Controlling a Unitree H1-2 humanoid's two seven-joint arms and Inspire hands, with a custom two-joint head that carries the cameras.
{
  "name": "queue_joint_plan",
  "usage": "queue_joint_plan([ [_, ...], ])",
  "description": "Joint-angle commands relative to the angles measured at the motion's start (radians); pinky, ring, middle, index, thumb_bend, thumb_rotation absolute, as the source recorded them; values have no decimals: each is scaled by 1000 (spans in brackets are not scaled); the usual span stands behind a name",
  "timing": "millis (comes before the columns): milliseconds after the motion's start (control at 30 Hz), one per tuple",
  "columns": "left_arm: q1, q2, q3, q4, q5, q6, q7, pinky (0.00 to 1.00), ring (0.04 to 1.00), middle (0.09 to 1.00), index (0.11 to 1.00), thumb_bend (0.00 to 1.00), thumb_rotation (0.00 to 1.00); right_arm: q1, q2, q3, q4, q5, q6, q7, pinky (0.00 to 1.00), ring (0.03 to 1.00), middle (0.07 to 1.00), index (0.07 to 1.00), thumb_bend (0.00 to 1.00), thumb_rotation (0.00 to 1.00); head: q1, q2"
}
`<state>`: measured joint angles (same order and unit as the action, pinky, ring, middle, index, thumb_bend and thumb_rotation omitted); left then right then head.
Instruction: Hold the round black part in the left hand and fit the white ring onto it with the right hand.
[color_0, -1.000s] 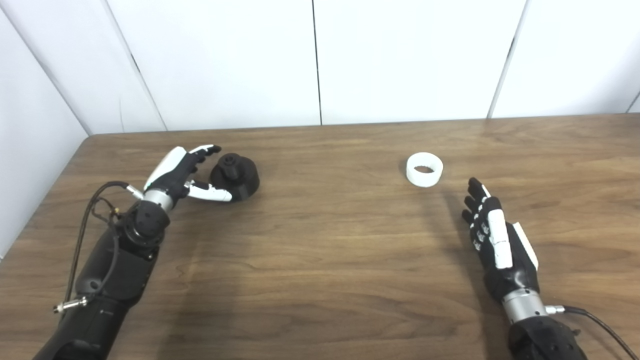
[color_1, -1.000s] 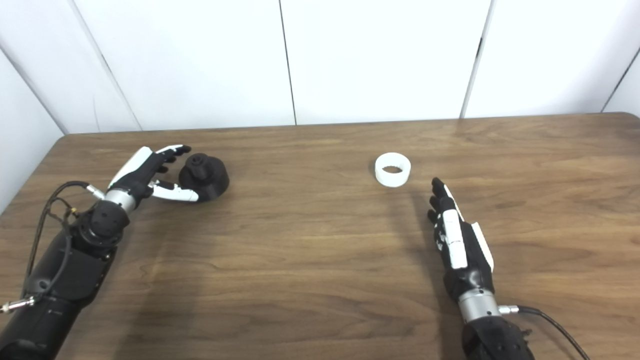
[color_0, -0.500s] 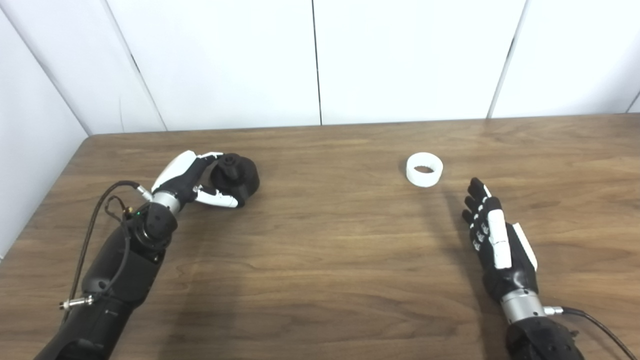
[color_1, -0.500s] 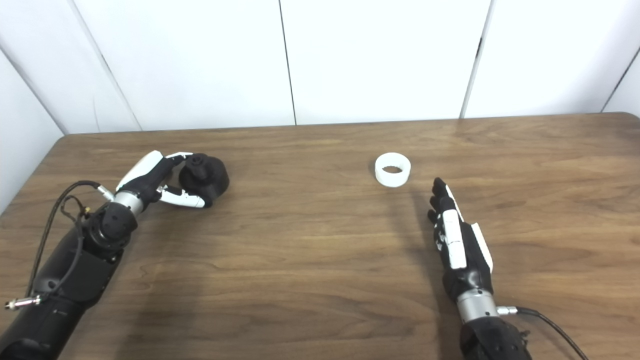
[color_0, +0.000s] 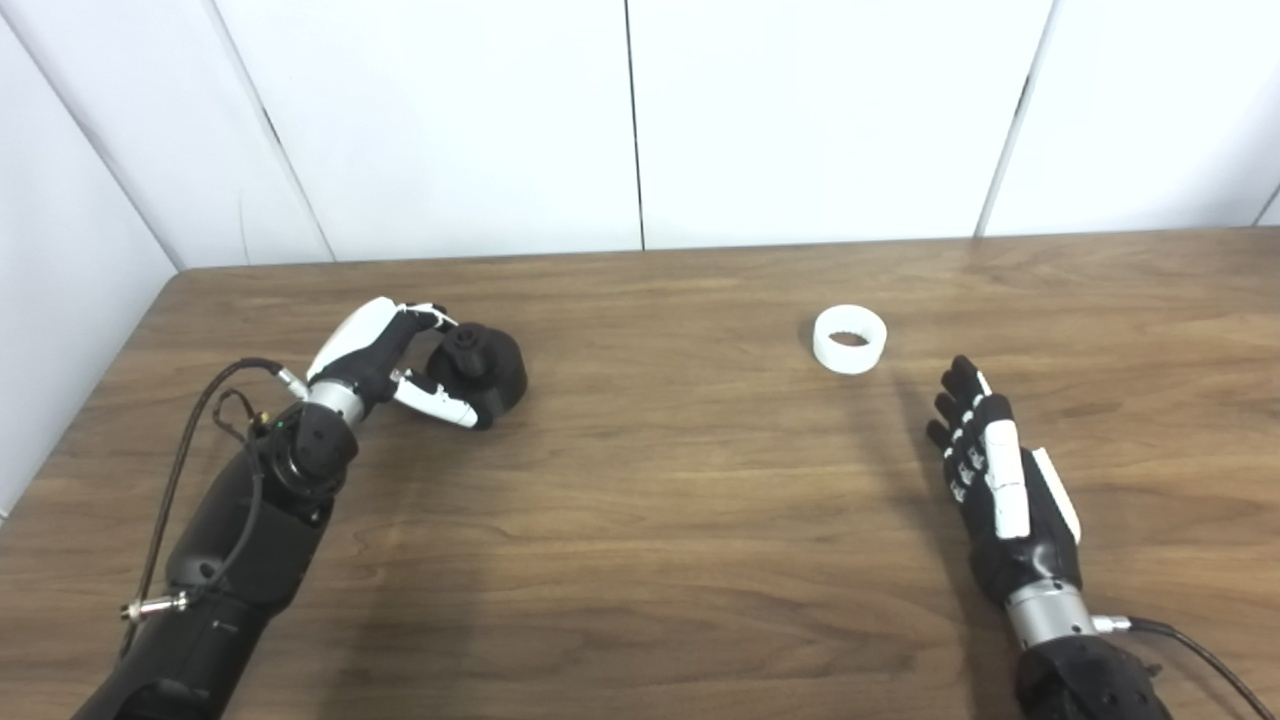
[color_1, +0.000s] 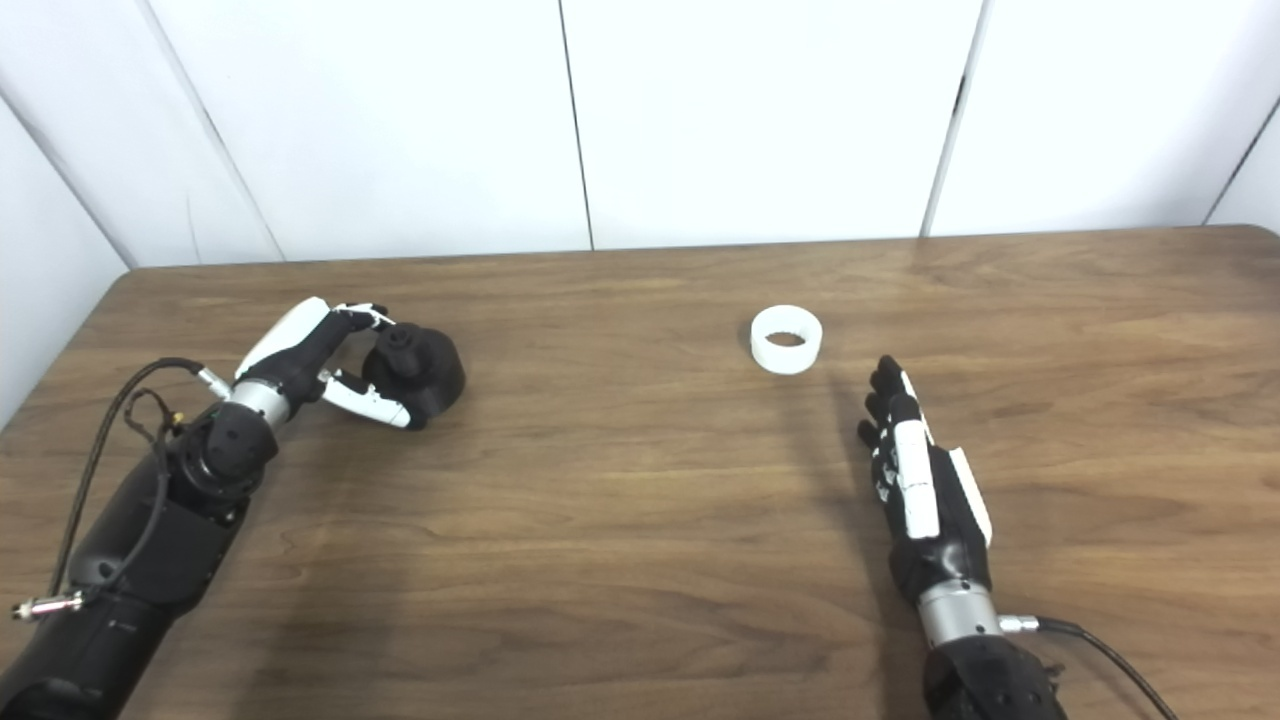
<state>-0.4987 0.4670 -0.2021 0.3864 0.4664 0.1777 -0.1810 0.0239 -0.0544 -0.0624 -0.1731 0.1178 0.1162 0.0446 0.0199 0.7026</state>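
Black and squat, the round part (color_0: 478, 366) is sitting on the table (color_0: 660, 520) at my left hand (color_0: 385, 358), whose fingers are curling around it, seemingly not yet gripping. I should be squeezing its wide base, stub pointing upward. My right hand (color_0: 995, 490) is held open in the air, holding nothing, near the white ring (color_0: 850, 339), hole upward.

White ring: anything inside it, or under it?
The white ring lies flat on the bare wooden table; through its opening only dark table shows. Nothing inside. The right hand is apart from it.
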Motion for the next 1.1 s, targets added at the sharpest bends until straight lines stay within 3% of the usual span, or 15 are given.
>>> queue_joint_plan([
  [0,-42,14,17,-34,4,-26,32,948,998,920,583,879,162,-8,1,0,-30,8,-36,6,1000,1000,990,1000,595,1000,0,0],
  [167,-38,11,21,-34,1,-42,39,932,998,916,574,867,158,-10,0,4,-31,11,-27,10,1000,1000,994,1000,583,1000,0,2],
  [500,17,11,11,-153,5,-25,2,928,990,915,596,857,137,-20,1,4,-34,14,-21,8,1000,1000,993,1000,584,1000,4,8],
  [933,131,-7,-35,-388,5,17,-133,908,977,913,598,889,139,-17,2,19,-42,4,-6,6,1000,1000,994,1000,592,1000,3,22],
  [1067,165,-9,-52,-430,4,-2,-158,908,983,916,604,889,154,-16,2,21,-43,4,-4,7,1000,1000,994,1000,595,1000,2,25],
])
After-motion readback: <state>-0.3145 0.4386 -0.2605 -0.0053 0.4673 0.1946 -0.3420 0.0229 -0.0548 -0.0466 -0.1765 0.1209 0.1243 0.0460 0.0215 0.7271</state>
